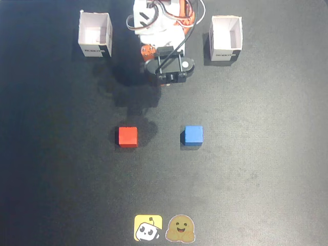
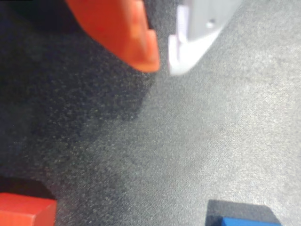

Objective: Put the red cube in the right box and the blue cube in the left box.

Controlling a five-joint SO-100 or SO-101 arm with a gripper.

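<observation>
Above the dark mat, between the two boxes: gripper hanging with fingers nearly together, a narrow gap between them, pinching nothing. Further out, lying untouched: red cube to the left in the fixed view, blue cube to its right, well apart. Standing empty beside the arm's base: right box and left box. Judging the first reach as only starting; calling next for spreading the fingers and lowering over one cube.

Arm folded near base; claw fingertips nearly together, empty.
</observation>
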